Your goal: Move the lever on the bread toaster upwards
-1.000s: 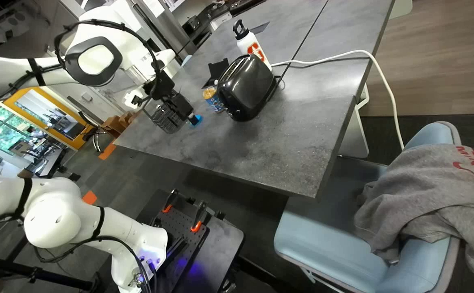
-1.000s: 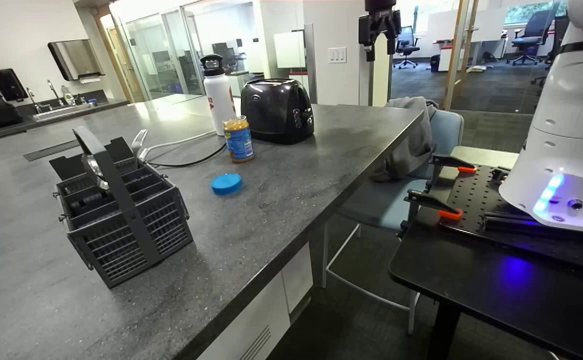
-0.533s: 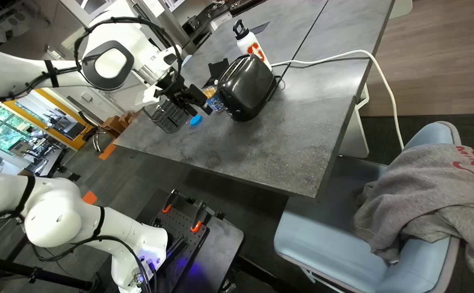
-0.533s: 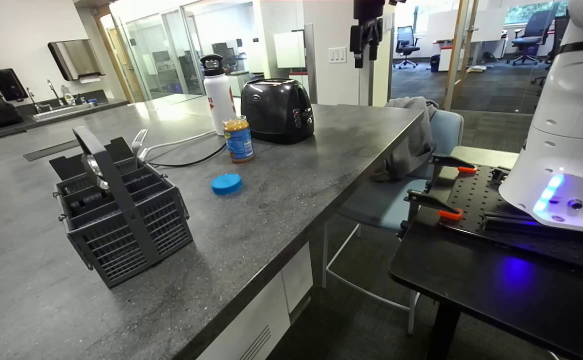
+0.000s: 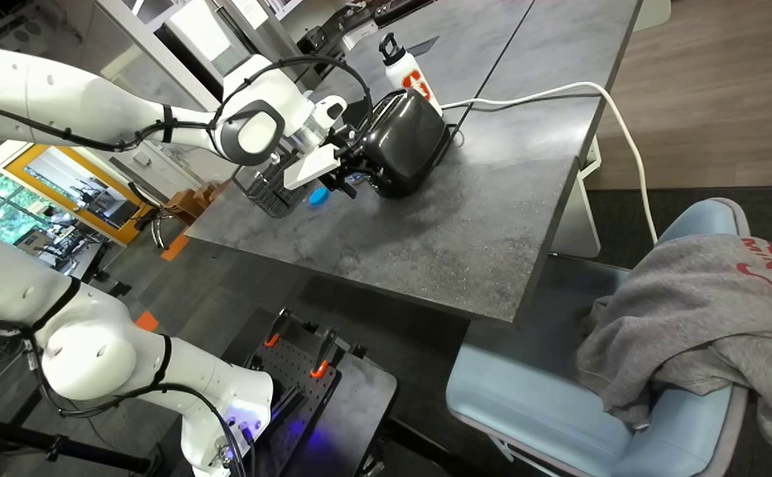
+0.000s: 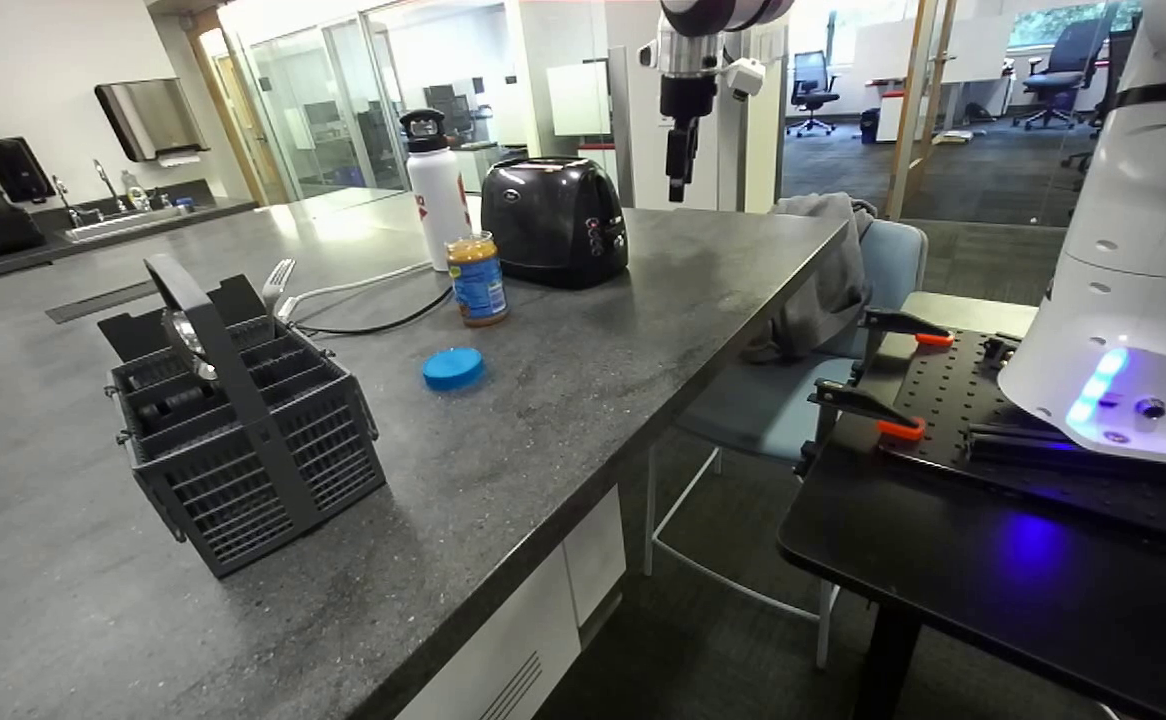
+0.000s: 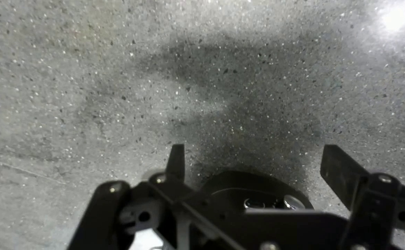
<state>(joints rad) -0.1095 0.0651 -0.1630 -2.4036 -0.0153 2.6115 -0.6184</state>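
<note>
The black toaster (image 5: 412, 142) stands upright on the grey table, and it also shows in an exterior view (image 6: 543, 220). Its control end, with small knobs, faces the robot side. In the wrist view the rounded front of the toaster (image 7: 237, 178) shows at the bottom, partly behind the gripper. I cannot make out the lever. My gripper (image 7: 254, 149) is open and empty, fingers pointing down at the table, beside the toaster's end. In an exterior view the gripper (image 6: 677, 185) hangs above the table, to the right of the toaster. Contact cannot be told.
A peanut butter jar (image 6: 478, 280) and white bottle (image 6: 438, 200) stand close beside the toaster. A blue lid (image 6: 454, 368) and grey cutlery basket (image 6: 258, 450) are farther along the table (image 6: 503, 470). A white cord (image 5: 531, 99) runs behind the toaster.
My gripper has moved towards the toaster's control end and come lower. It has turned, so its fingers now overlap in an exterior view. The toaster and other objects have not moved.
</note>
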